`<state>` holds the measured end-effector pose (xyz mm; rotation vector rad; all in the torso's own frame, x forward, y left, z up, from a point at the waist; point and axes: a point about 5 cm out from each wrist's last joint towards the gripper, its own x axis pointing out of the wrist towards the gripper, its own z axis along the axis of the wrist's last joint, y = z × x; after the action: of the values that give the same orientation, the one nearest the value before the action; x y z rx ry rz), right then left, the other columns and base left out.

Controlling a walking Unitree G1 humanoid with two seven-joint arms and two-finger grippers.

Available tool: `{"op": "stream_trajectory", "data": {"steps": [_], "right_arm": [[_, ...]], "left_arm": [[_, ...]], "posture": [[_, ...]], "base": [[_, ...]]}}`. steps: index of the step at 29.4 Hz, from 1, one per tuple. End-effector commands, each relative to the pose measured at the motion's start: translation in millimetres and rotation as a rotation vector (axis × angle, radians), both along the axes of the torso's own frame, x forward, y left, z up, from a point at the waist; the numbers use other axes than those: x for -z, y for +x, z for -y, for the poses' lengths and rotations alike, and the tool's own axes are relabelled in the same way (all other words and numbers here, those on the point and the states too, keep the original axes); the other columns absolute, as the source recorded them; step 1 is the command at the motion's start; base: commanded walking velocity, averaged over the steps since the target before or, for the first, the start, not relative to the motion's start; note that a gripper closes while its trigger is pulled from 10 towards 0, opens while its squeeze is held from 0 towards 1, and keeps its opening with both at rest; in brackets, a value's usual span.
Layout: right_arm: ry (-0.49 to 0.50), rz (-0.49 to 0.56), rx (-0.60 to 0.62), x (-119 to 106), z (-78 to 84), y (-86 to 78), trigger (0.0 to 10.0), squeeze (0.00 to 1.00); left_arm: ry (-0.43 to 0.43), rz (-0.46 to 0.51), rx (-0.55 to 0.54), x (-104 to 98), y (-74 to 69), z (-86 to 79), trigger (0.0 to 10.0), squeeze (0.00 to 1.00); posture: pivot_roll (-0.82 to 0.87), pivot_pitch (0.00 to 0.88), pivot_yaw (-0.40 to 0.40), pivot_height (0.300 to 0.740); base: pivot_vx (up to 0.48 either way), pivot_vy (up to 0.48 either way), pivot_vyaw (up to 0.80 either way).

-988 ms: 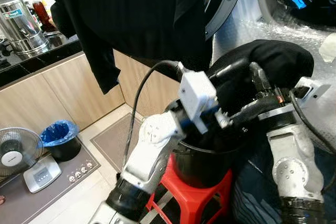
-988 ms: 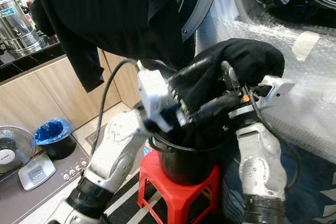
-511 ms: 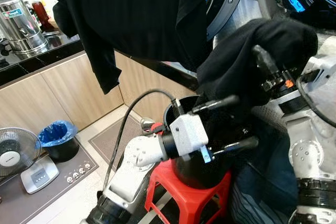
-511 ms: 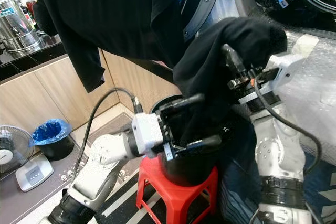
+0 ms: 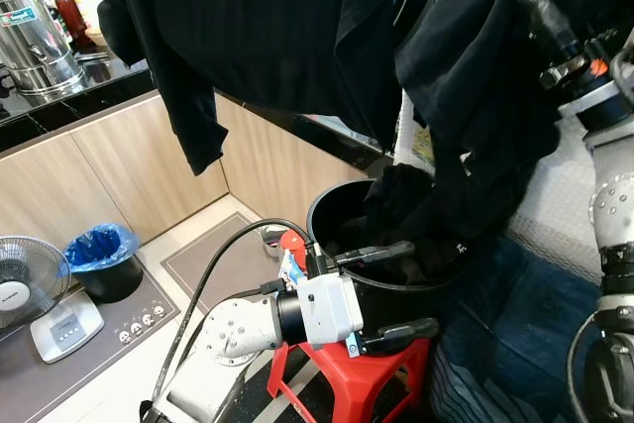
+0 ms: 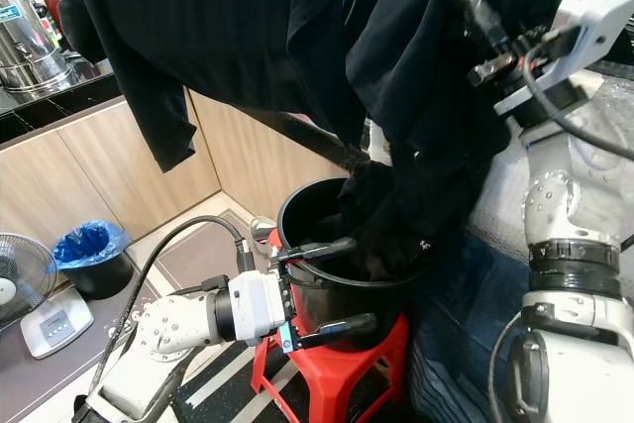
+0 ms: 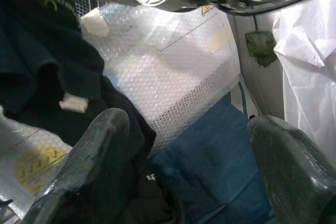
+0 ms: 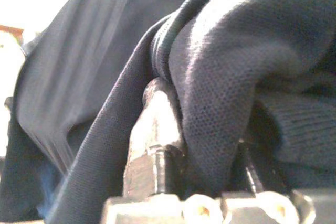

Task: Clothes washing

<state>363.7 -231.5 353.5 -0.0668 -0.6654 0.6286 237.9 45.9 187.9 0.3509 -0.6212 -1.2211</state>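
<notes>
My right gripper (image 5: pixel 543 29) is raised high at the upper right and shut on a black garment (image 5: pixel 466 96). The cloth hangs from it down into the black bucket (image 5: pixel 325 213), where more dark clothing (image 5: pixel 396 205) lies. In the right wrist view dark knit cloth (image 8: pixel 226 77) wraps over the fingers (image 8: pixel 157 145). My left gripper (image 5: pixel 424 284) is open and low at the bucket's front, one finger at the rim and one below it, holding nothing. Its two fingers (image 7: pixel 89 156) stand wide apart in the left wrist view.
The bucket stands on a red stool (image 5: pixel 337 375). A large black garment (image 5: pixel 248 27) hangs overhead. Bubble-wrapped machine (image 5: pixel 560 210) and blue fabric (image 5: pixel 515 314) are on the right. On the left are a steel urn (image 5: pixel 35 37), blue-lined bin (image 5: pixel 104 260), fan (image 5: pixel 30 284) and scale (image 5: pixel 64 324).
My right gripper has risen, pulling the black garment up out of the bucket. My left gripper has dropped from the bundle to the bucket's front and stands open.
</notes>
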Motion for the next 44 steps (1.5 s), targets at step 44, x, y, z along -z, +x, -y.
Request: {"op": "stream_trajectory", "data": {"steps": [44], "right_arm": [[0.473, -0.067, 0.872, -156, 55.2, -17.9, 10.0, 0.00]], "left_arm": [[-0.087, -0.252, -0.254, 19, -56.7, -6.8, 10.0, 0.00]], "posture": [[-0.05, 0.287, -0.115, 0.740]], "base": [[0.000, 0.000, 0.00]]}}
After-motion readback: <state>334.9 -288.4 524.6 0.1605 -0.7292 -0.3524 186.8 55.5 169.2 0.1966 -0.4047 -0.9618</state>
